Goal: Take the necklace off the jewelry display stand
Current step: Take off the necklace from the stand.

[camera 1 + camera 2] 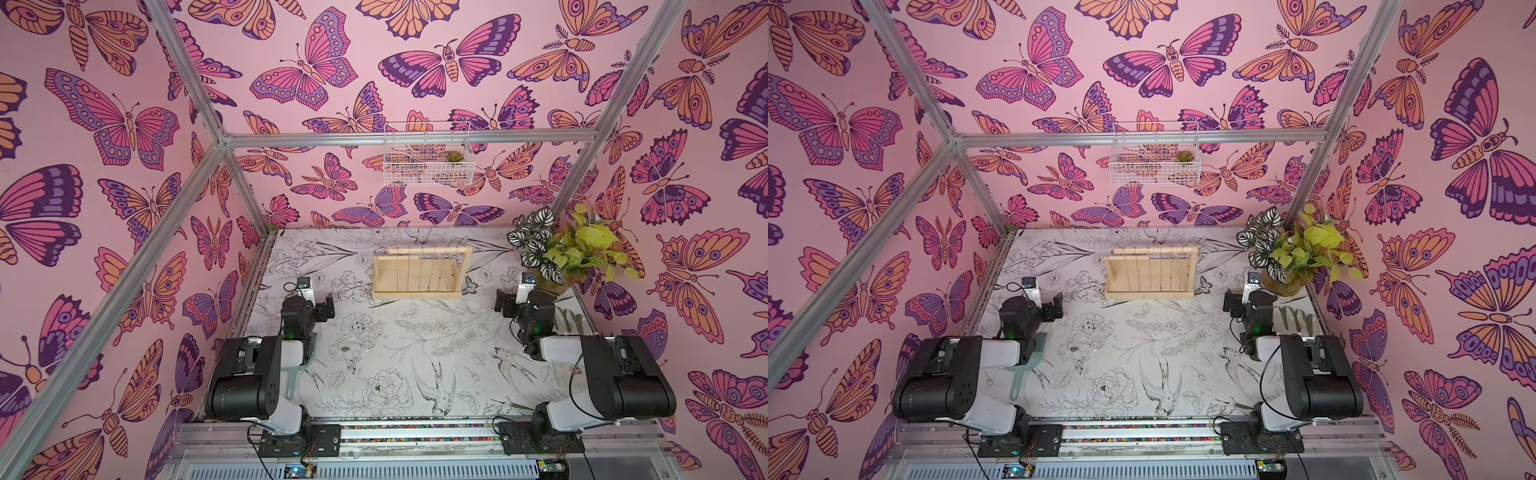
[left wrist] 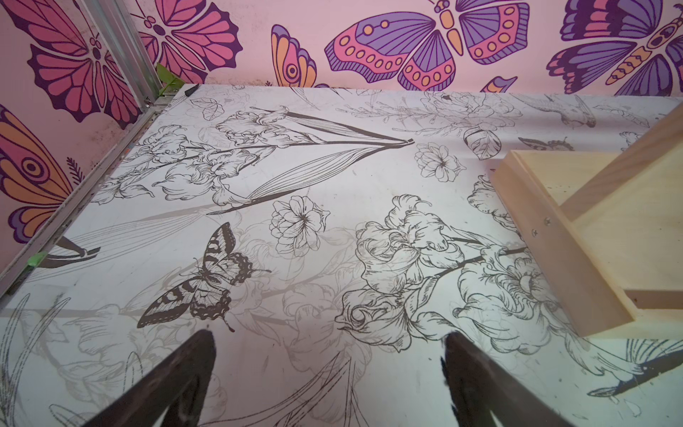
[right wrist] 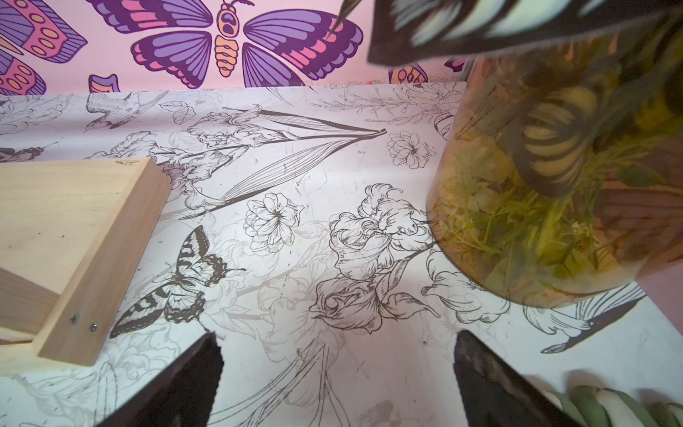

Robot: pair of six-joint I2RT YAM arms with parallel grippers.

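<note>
Standing toward 12 o'clock on the floral-printed table [image 1: 395,357], in both top views: jewelry display stand [image 1: 415,296] [image 1: 1148,296]; pale unpainted wood; flat base board, two side uprights, top crossbar; upright, touched by neither arm.

Necklace [image 1: 420,272]: one of several thin strands hanging straight down from the crossbar inside the frame; too fine to tell one strand from the next.

Left gripper [image 1: 328,307] [image 1: 1054,306]: at 8 o'clock of the stand, near it but apart; the left wrist view shows its jaws [image 2: 329,334] spread wide over bare table, nothing between them; a corner of the stand's base [image 2: 610,236] lies beside them.

Right gripper [image 1: 505,305] [image 1: 1232,305]: at 4 o'clock of the stand, apart from it; the right wrist view shows its jaws [image 3: 337,334] equally wide with nothing held; the stand's other end [image 3: 66,229] lies to one side, the glass jar [image 3: 517,222] to the other.

Glass jar of foliage [image 1: 548,284]: at 3 o'clock of the stand, in the table's far corner; striped and yellow-green leaves above it.

Wire basket [image 1: 428,166]: white; hung on the back wall at 12 o'clock, above the stand; holds a small succulent [image 1: 452,156].

Pale teal handled item [image 1: 1023,365]: on the table beside the left arm, partly under it; kind unclear.

Green-and-white item [image 1: 1296,318]: on the table just beside the right arm; kind unclear.
</note>
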